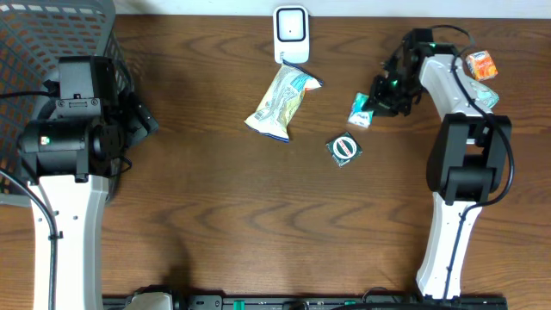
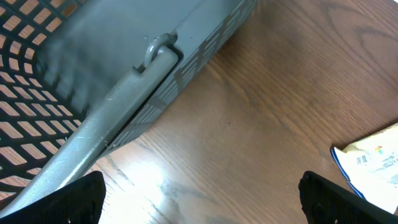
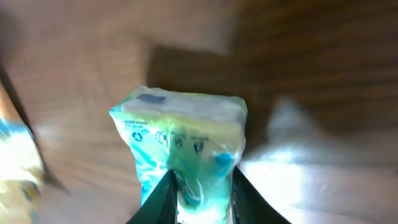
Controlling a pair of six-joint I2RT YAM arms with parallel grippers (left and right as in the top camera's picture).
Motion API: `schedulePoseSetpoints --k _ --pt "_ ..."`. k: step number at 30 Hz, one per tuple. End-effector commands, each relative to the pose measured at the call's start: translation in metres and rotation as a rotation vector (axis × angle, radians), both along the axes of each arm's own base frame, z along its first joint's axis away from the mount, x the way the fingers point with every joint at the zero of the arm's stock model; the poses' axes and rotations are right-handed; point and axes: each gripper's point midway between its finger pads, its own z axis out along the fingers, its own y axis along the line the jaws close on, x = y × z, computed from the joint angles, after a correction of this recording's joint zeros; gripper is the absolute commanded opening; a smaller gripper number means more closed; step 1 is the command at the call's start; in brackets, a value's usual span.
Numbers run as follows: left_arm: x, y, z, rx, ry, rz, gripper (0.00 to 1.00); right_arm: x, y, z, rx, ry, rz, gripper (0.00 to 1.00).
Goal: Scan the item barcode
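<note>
Dark fingers (image 3: 158,202) of the right gripper (image 3: 200,199) are at the lower end of a teal packet (image 3: 180,134), jaws narrow but not yet closed on it. Wrist view blurred: print unreadable. Overhead, the packet sits at the gripper's tip, right of centre, well apart from the white scanner (image 1: 291,34) at the far edge. Pale snack bag (image 1: 282,102) lies just in front of the scanner; square dark-green packet (image 1: 344,148) near the teal one. Orange packet (image 1: 481,65) beside the right arm. Left gripper (image 2: 199,205) jaws wide, nothing between them, over bare wood beside the grey basket (image 2: 124,93).
</note>
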Motion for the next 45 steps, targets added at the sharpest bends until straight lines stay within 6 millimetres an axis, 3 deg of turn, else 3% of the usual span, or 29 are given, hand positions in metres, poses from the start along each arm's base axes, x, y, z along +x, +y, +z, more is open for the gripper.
schedulePoseSetpoints --k 1,5,7,8,11,12,13,17,20,24,30,32,35,37,40,43,45 --pt "-0.001 0.004 -0.002 0.003 0.005 0.028 0.98 0.000 -0.004 -0.001 -0.135 -0.029 0.155 0.22" --pt "-0.001 0.004 -0.002 0.003 0.005 0.028 0.98 -0.001 -0.005 0.012 -0.175 -0.013 0.148 0.30" --pt "-0.001 0.004 -0.002 0.003 0.005 0.028 0.98 0.001 -0.006 0.021 -0.167 -0.005 0.104 0.51" --pt "-0.001 0.004 -0.002 0.003 0.005 0.028 0.98 0.002 -0.006 0.023 -0.162 -0.008 0.101 0.54" --pt "-0.001 0.004 -0.002 0.003 0.006 0.028 0.98 0.004 -0.009 0.024 -0.164 -0.017 0.103 0.41" --pt "-0.001 0.004 -0.002 0.003 0.006 0.028 0.98 0.004 -0.010 0.024 -0.164 -0.018 0.102 0.45" --pt "-0.001 0.004 -0.002 0.003 0.006 0.028 0.97 0.004 -0.013 0.024 -0.164 -0.016 0.096 0.61" --pt "-0.001 0.004 -0.002 0.003 0.006 0.028 0.98 0.006 -0.020 0.021 -0.164 -0.020 0.080 0.68" --pt "-0.001 0.004 -0.002 0.003 0.005 0.028 0.98 0.003 -0.018 0.016 -0.139 -0.018 0.102 0.68" --pt "-0.001 0.004 -0.002 0.003 0.005 0.028 0.98 0.000 -0.001 0.008 -0.039 -0.034 0.152 0.64" --pt "-0.001 0.004 -0.002 0.003 0.006 0.028 0.98 -0.009 0.000 -0.018 -0.018 -0.016 0.145 0.60" --pt "-0.001 0.004 -0.002 0.003 0.006 0.028 0.98 -0.012 -0.001 -0.028 -0.013 -0.009 0.132 0.52" --pt "-0.001 0.004 -0.002 0.003 0.006 0.028 0.98 -0.016 -0.003 -0.036 -0.012 -0.003 0.129 0.29" --pt "-0.001 0.004 -0.002 0.003 0.005 0.028 0.98 -0.017 -0.002 -0.036 -0.012 -0.002 0.130 0.22" --pt "-0.001 0.004 -0.002 0.003 0.005 0.028 0.98 -0.015 0.006 -0.027 0.033 -0.020 0.137 0.03" --pt "-0.001 0.004 -0.002 0.003 0.005 0.028 0.98 -0.012 0.030 -0.005 0.182 -0.087 0.206 0.01" --pt "-0.001 0.004 -0.002 0.003 0.005 0.028 0.98 -0.013 0.056 0.024 0.370 -0.181 0.298 0.01"
